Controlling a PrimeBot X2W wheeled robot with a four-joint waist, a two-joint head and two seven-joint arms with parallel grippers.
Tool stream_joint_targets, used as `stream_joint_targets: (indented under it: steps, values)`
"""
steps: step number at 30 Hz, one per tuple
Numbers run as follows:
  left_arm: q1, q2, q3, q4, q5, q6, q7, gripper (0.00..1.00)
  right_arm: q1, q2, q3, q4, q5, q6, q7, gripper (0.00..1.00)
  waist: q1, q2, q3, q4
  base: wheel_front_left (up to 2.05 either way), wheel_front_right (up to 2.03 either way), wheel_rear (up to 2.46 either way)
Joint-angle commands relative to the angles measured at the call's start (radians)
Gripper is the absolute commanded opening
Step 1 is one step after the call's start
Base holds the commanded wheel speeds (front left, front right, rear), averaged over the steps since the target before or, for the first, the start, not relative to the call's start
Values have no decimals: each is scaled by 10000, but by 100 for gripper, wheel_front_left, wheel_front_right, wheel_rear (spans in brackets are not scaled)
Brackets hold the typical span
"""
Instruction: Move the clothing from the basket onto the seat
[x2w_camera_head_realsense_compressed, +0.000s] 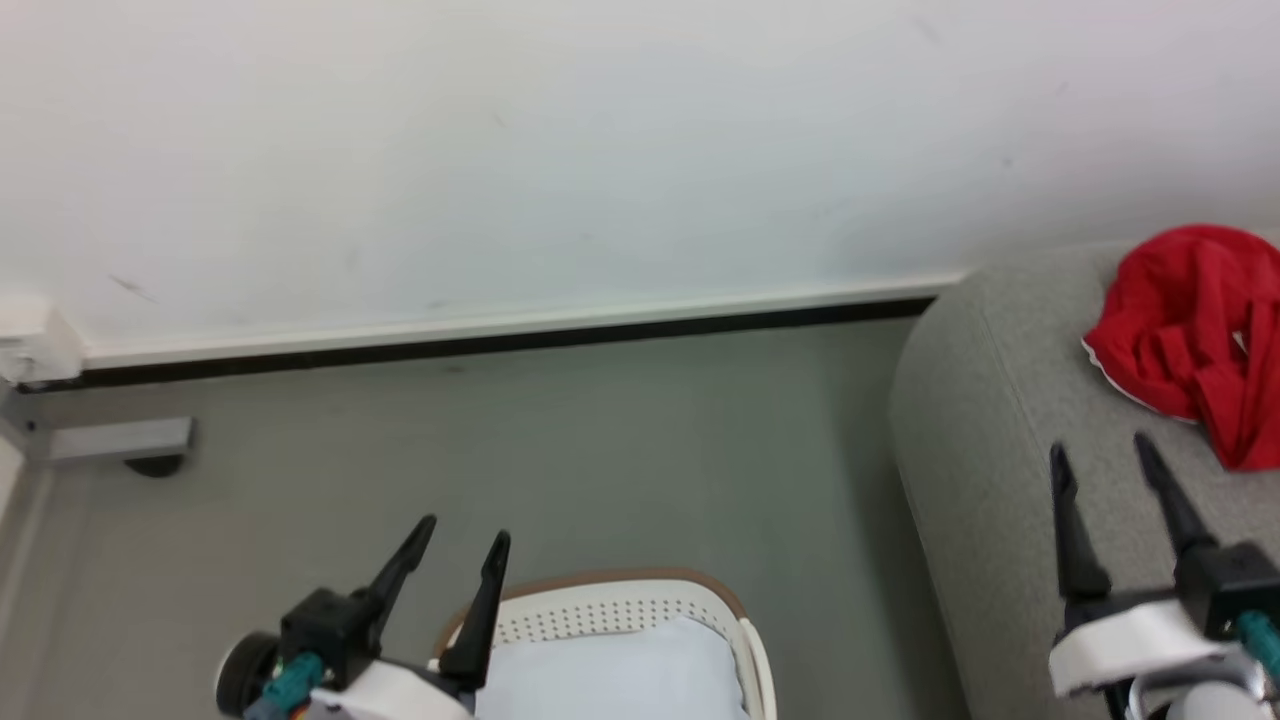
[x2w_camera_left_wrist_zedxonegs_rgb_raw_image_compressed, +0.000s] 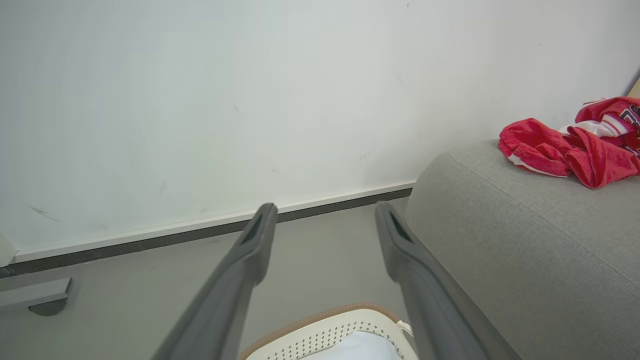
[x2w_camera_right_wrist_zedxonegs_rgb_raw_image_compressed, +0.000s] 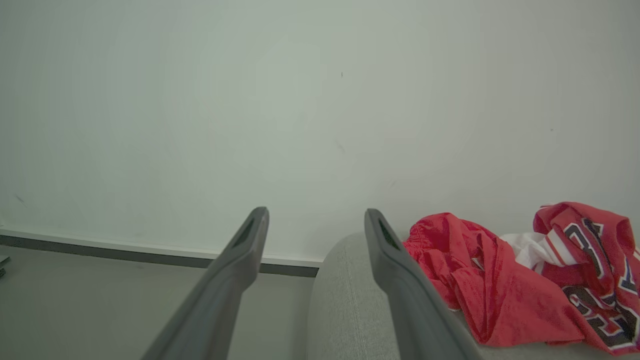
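Observation:
Crumpled red clothing (x2w_camera_head_realsense_compressed: 1195, 335) lies on the grey seat (x2w_camera_head_realsense_compressed: 990, 430) at the right; the same clothing (x2w_camera_left_wrist_zedxonegs_rgb_raw_image_compressed: 575, 145) (x2w_camera_right_wrist_zedxonegs_rgb_raw_image_compressed: 525, 280) shows white trim and black-and-white numerals. The cream basket (x2w_camera_head_realsense_compressed: 640, 615) with a brown rim stands on the floor at the bottom centre, holding a pale bluish-white cloth (x2w_camera_head_realsense_compressed: 620, 670); the basket (x2w_camera_left_wrist_zedxonegs_rgb_raw_image_compressed: 330, 332) also shows low in the left wrist view. My left gripper (x2w_camera_head_realsense_compressed: 468, 540) is open above the basket's left rim, holding nothing. My right gripper (x2w_camera_head_realsense_compressed: 1100, 455) is open over the seat's left end, just left of the clothing. Both grippers (x2w_camera_left_wrist_zedxonegs_rgb_raw_image_compressed: 325, 215) (x2w_camera_right_wrist_zedxonegs_rgb_raw_image_compressed: 315, 220) show empty gaps.
A white wall with a white and black baseboard (x2w_camera_head_realsense_compressed: 500, 335) runs behind. Grey floor (x2w_camera_head_realsense_compressed: 560, 450) lies between wall, basket and sofa. A grey bracket-like fixture (x2w_camera_head_realsense_compressed: 120, 440) sits low at the left wall, beside a white block (x2w_camera_head_realsense_compressed: 35, 340).

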Motion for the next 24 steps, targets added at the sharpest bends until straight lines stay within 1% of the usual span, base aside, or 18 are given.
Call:
stream_joint_targets:
  steps: [1,5,11,18,24]
  values:
    - [440,-151,300,17,265,-99,-4,100,433,19,144,68,-53,-26,7,100,4,0,-453,417,0,0,0]
    - [928,-424,770,142,576,-327,-4,100,955,88,343,181,59,-26,7,100,4,0,-634,606,0,0,0]
    - [1646,-955,1595,473,1172,-984,-4,100,1676,130,823,391,354,-26,7,100,4,0,-871,777,0,0,0]
    - [2188,-1584,2597,639,1783,-1578,-5,100,1992,130,1004,637,754,-26,7,100,4,0,-1080,803,0,0,0]
    - [2559,-1945,3354,711,2316,-2145,-5,100,2060,130,1060,871,802,-26,7,100,4,0,-1207,811,0,0,0]
